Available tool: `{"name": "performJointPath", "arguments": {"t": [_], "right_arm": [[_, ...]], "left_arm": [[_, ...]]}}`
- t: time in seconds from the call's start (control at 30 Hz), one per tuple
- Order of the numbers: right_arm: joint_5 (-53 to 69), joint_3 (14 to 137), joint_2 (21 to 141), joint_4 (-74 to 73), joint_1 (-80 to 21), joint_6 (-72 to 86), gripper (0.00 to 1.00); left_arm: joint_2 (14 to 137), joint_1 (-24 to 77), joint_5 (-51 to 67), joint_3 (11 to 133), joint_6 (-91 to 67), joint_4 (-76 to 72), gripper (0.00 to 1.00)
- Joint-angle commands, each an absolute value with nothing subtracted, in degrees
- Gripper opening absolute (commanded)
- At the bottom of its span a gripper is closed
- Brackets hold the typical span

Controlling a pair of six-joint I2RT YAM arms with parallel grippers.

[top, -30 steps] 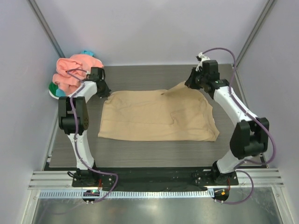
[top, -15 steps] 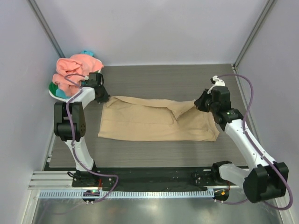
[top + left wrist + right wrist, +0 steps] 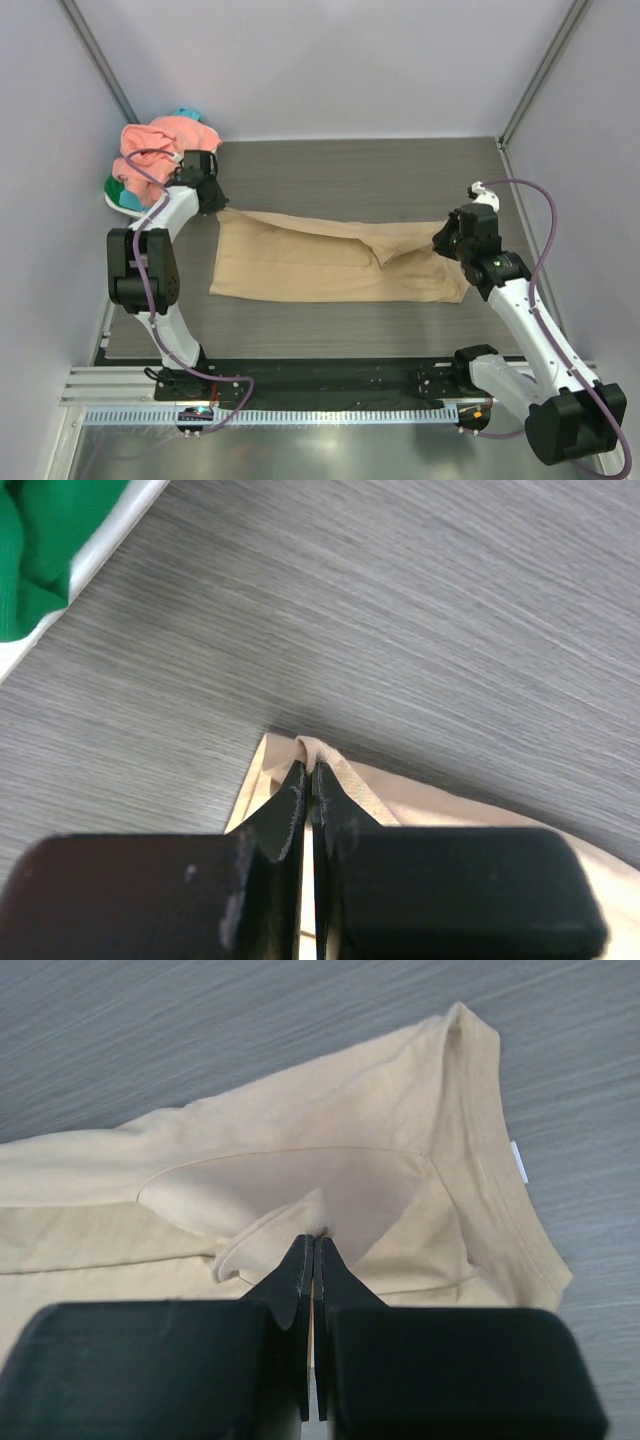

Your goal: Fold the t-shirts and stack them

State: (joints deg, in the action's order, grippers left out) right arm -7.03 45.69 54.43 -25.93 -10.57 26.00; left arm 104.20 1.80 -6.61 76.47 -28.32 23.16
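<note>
A tan t-shirt [image 3: 330, 265] lies partly folded across the middle of the table. My left gripper [image 3: 213, 203] is shut on its far left corner, seen in the left wrist view [image 3: 309, 765] pinching a fold of tan cloth [image 3: 330, 765]. My right gripper [image 3: 445, 240] is shut on the shirt's right side and holds a raised fold over the lower layer; the right wrist view shows the gripper [image 3: 315, 1240] and the collar [image 3: 480, 1110]. A salmon pink shirt [image 3: 160, 145], a green one [image 3: 120, 190] and a teal one [image 3: 187, 113] are piled at the far left.
A white oval basket [image 3: 112, 200] holds the piled shirts at the far left; its rim and green cloth show in the left wrist view [image 3: 100, 545]. The dark wood-grain tabletop [image 3: 350, 170] is walled by pale panels on three sides.
My right gripper has pulled the shirt's far right edge toward the near side, folding the back part over. My left gripper has held its corner, shifting slightly left. The shirt now looks narrower.
</note>
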Motion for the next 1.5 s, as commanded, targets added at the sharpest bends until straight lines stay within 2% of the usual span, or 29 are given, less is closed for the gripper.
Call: {"name": "performJointPath", "arguments": {"t": [0.0,0.27,0.3,0.33,0.37,0.4,0.43,0.47,0.5,0.53,0.6,0.67,0.73,0.83,0.97,1.17,1.3,1.47], "right_arm": [[-10.4,44.5,51.9,-26.8,-10.9,28.4,0.01],[-16.3,42.1,48.2,-30.1,-10.8,30.7,0.01],[-18.0,42.0,47.0,-31.5,-10.9,31.3,0.01],[-19.0,41.5,46.2,-32.2,-10.8,32.1,0.01],[-19.2,41.0,45.4,-32.6,-10.8,32.2,0.01],[-17.7,40.3,43.9,-33.0,-10.9,33.0,0.20],[-16.6,40.2,43.5,-33.0,-10.8,33.6,0.41],[-16.8,40.3,43.2,-33.5,-10.9,34.9,0.56],[-17.8,40.7,43.3,-35.7,-10.9,36.6,0.71],[-19.8,40.7,43.4,-36.4,-10.8,39.3,0.78],[-19.6,40.5,43.7,-36.2,-10.8,40.5,0.88],[-19.1,40.8,44.6,-36.1,-10.8,41.7,0.89],[-16.3,40.3,44.9,-32.8,-10.9,41.2,0.89],[-5.7,38.6,47.2,-25.4,-10.9,40.4,0.84],[1.3,38.5,56.3,-21.0,-11.5,40.5,0.82],[-1.8,40.5,71.6,-20.4,-12.1,40.4,0.83],[-4.1,42.3,80.1,-20.4,-12.2,40.8,0.84],[-6.3,48.1,93.3,-20.4,-12.2,40.3,0.86]], "left_arm": [[101.7,1.7,-9.1,75.9,-27.2,24.2,0.00],[99.6,1.9,-11.7,73.9,-28.6,25.8,0.00],[99.1,1.9,-12.0,73.6,-28.7,26.4,0.06],[97.6,1.9,-12.6,73.0,-29.3,26.5,0.20],[96.7,1.9,-13.4,71.5,-29.6,26.5,0.30],[95.4,1.8,-15.9,70.6,-30.1,26.1,0.38],[93.2,1.8,-17.2,69.8,-31.5,26.1,0.51],[91.9,1.8,-17.9,69.0,-31.7,25.9,0.57],[90.8,1.8,-18.9,68.3,-32.0,25.9,0.69],[89.8,1.8,-20.7,67.9,-32.5,26.2,0.76],[86.8,1.8,-21.1,67.0,-33.6,26.0,0.76],[85.0,1.8,-19.3,67.1,-33.8,26.0,0.75],[84.1,1.9,-17.9,67.1,-33.8,25.8,0.74],[83.2,3.0,-15.3,66.0,-33.1,24.3,0.71],[85.3,6.8,-13.2,65.7,-31.1,22.7,0.70],[94.2,15.3,-12.0,65.7,-31.4,21.8,0.66],[101.1,17.5,-9.9,65.9,-32.2,22.1,0.60],[105.4,18.5,-7.7,63.6,-34.4,22.1,0.59]]}}
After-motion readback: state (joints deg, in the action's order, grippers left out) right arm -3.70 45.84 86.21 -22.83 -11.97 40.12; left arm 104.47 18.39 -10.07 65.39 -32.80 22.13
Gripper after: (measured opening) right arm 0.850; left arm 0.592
